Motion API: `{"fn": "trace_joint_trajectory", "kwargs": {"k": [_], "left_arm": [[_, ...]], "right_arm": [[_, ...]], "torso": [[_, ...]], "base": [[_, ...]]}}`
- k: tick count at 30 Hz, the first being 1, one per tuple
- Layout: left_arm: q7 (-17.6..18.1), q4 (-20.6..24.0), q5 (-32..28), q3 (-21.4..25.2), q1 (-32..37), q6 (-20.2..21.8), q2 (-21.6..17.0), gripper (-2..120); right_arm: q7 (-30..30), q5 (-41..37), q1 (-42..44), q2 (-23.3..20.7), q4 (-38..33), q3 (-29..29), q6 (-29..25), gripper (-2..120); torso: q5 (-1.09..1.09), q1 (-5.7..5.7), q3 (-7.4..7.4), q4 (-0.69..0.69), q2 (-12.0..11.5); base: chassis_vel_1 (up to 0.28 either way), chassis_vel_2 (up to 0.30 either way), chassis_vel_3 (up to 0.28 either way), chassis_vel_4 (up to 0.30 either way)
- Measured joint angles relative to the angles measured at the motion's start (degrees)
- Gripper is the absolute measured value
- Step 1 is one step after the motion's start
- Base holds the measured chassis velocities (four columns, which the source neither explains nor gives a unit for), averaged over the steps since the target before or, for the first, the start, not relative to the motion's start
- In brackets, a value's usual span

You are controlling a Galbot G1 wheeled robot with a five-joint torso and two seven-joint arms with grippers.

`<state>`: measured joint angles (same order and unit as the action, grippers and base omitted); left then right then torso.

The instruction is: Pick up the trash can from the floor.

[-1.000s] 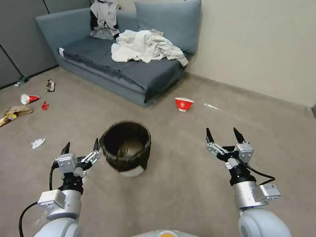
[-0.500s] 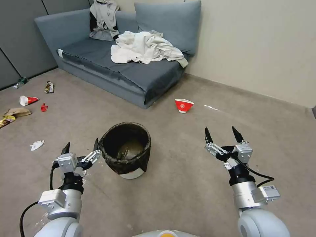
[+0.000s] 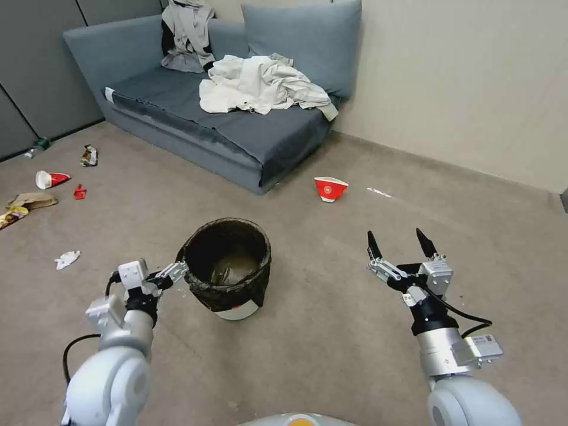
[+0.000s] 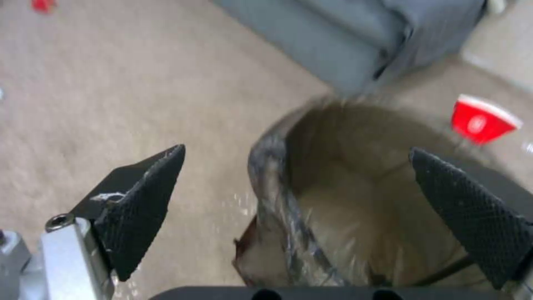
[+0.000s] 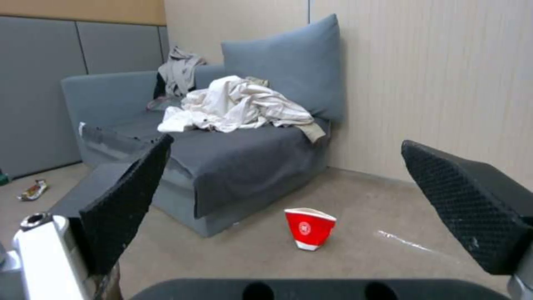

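The trash can (image 3: 228, 266), a small round white bin with a crinkly black liner over its rim, stands upright on the beige carpet floor (image 3: 331, 343) in front of me. My left gripper (image 3: 176, 271) is at the can's left rim and open. In the left wrist view the left gripper (image 4: 295, 150) straddles the lined rim of the trash can (image 4: 266, 166), with one finger outside the wall and one over the inside. My right gripper (image 3: 395, 236) hovers open and holding nothing to the right of the can, well apart from it; the right wrist view shows this gripper (image 5: 287, 143) facing the sofa.
A grey sofa (image 3: 177, 118) with piled clothes (image 3: 260, 83) stands behind the can. A red-and-white paper bowl (image 3: 330, 188) lies on the carpet near the sofa's corner. Several bits of litter (image 3: 50, 178) are scattered at the far left. A beige wall (image 3: 473, 89) closes the right side.
My left arm has swung in and turned, bringing its open gripper from beside the can onto its left rim. The right arm has barely moved. The can stands in the same place.
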<state>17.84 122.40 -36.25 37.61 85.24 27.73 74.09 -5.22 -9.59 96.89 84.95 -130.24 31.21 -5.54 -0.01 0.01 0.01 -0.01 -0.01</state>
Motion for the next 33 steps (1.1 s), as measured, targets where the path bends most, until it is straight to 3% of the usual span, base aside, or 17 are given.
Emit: {"fn": "trace_joint_trajectory", "kwargs": {"k": [6, 7, 14, 17, 23, 33], "left_arm": [[4.0, -5.9, -4.4, -3.9, -6.5, 3.7, -2.5, 100], [5.1, -8.5, -5.2, -5.8, -9.3, 4.1, -2.9, 100], [9.5, -12.7, -8.5, -9.2, -13.7, 7.5, -2.9, 99], [11.8, -13.6, -10.2, -9.9, -14.5, 9.1, -2.9, 88], [13.1, -14.6, -11.0, -10.1, -15.0, 9.6, -2.9, 72], [14.6, -15.3, -12.3, -9.6, -15.4, 9.9, -2.5, 33]], "right_arm": [[0.0, 0.1, 0.7, 0.4, -0.2, 0.7, 0.0, 100], [0.0, 0.1, 0.9, 0.5, -0.2, 1.1, -0.1, 100], [0.1, 0.1, 1.2, 0.7, -0.3, 2.0, -0.4, 100], [0.1, 0.1, 1.3, 1.0, -0.3, 2.2, -0.6, 100], [0.1, 0.2, 1.2, 1.4, -0.1, 2.2, -0.8, 100], [0.1, 0.8, 1.2, 1.5, 0.4, 2.0, -1.1, 100]], "torso": [[0.00, 0.00, 0.00, -0.01, 0.0], [0.00, 0.00, 0.00, 0.00, 0.0], [0.01, 0.00, 0.00, 0.00, 0.0], [0.01, 0.00, 0.00, 0.01, 0.0], [0.01, 0.00, 0.00, 0.01, 0.0], [0.01, 0.00, 0.00, 0.01, 0.0]], "base": [[0.000, 0.000, 0.000, 0.000], [0.000, 0.000, 0.000, 0.000], [0.000, 0.000, 0.000, 0.000], [0.000, 0.000, 0.000, 0.000], [0.000, 0.000, 0.000, 0.000], [0.000, 0.000, 0.000, 0.000]]}}
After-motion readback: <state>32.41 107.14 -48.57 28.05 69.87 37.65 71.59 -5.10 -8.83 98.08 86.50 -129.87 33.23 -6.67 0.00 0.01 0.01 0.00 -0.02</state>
